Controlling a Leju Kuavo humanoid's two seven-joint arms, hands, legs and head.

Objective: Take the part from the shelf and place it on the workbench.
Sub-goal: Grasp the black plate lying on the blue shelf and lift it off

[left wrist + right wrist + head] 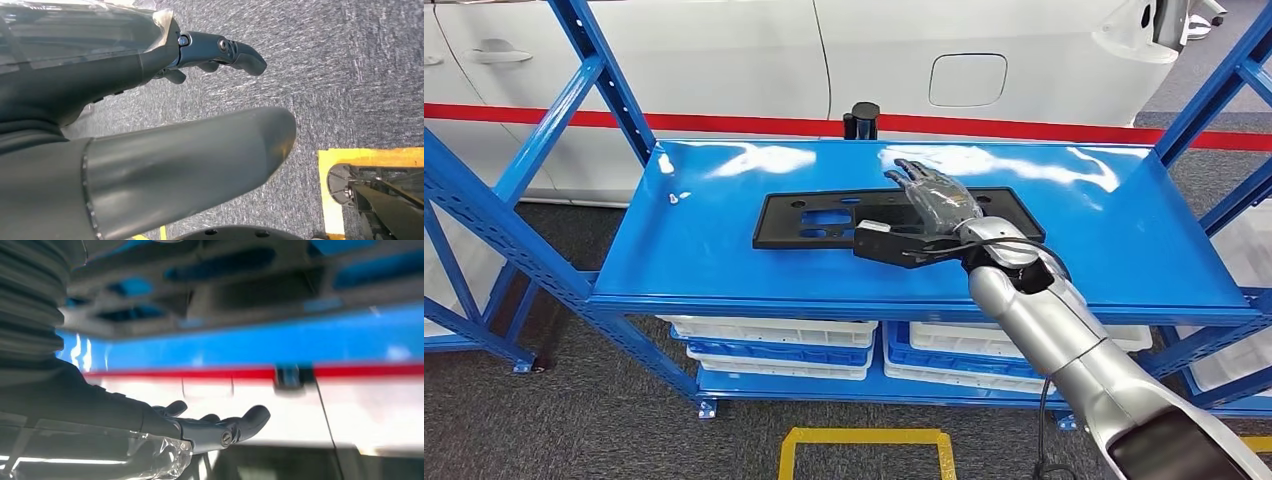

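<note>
Looking forward and down, we see a white car body (874, 50) with a red stripe well beyond our right hand, and nearer, a blue shelf (704, 260) whose top deck lies under that hand. Grey carpet (574, 420) spreads below, and the lower shelf level, beneath the hand, carries white trays (774, 335) stacked on blue ones. On the top deck lies the part (814, 218), a flat black rectangular panel with cut-outs, flat on the blue surface; its right portion sits under and just beside our right hand (936, 200). That hand hovers over or rests on the panel with fingers stretched forward and spread, nothing clasped; we cannot tell whether it touches the panel. In the right wrist view the fingers (220, 427) are extended and apart, with the blurred panel close by. Our left hand (150, 120) hangs over the carpet, thumb and fingers held apart, holding nothing. A yellow floor marking (864, 445) lies nearest us.
</note>
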